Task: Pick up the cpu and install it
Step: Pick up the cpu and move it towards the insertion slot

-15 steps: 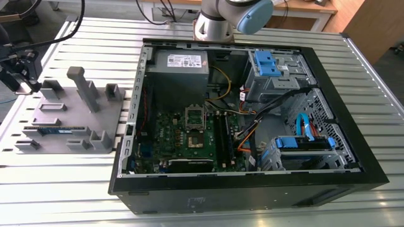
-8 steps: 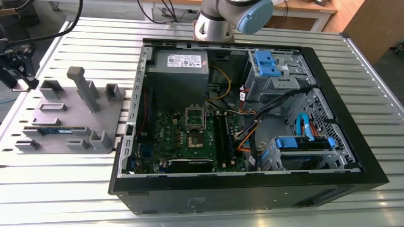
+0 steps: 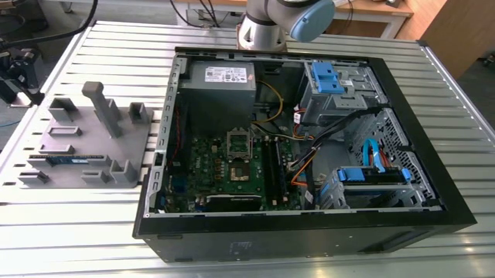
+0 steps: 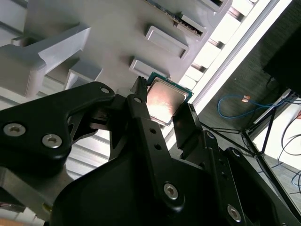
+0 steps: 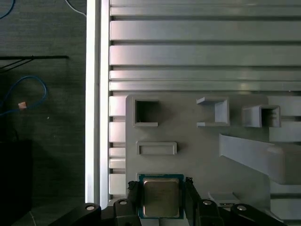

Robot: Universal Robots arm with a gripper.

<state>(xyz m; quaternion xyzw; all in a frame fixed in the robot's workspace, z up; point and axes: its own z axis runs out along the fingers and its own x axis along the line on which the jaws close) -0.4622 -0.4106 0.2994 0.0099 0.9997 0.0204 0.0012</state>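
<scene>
In the exterior view, a slatted metal tabletop (image 3: 69, 231) carried an open computer case (image 3: 309, 234) lying on its side, with its green motherboard (image 3: 208, 174) facing up and the silver socket frame (image 3: 240, 152) near the middle of the board. On the exterior view's left, just beside the case, lay a grey fixture plate (image 3: 93, 147) with upright posts and pockets; a long blue-green memory stick (image 3: 66, 159) lay along it. The arm (image 3: 270, 23) rose at the far edge of the tabletop, behind the case.

In the second wrist view, the black gripper (image 4: 163, 101) was pinching the cpu (image 4: 164, 96), one finger (image 4: 140, 106) against each of two opposite edges, the shiny metal top facing the camera. The grey fixture plate (image 4: 117, 37) lay behind it; the chip was held well clear of the plate.

In the first wrist view, the cpu (image 5: 161, 197) sat between the fingers (image 5: 133, 193) of the gripper (image 5: 161, 192), its thin green rim showing around the silver top. It was over the fixture plate (image 5: 197, 160), near the plate's corner and close to the tabletop's (image 5: 202, 52) edge, beyond which a blue cable (image 5: 40, 92) lay on the dark floor (image 5: 47, 141)
</scene>
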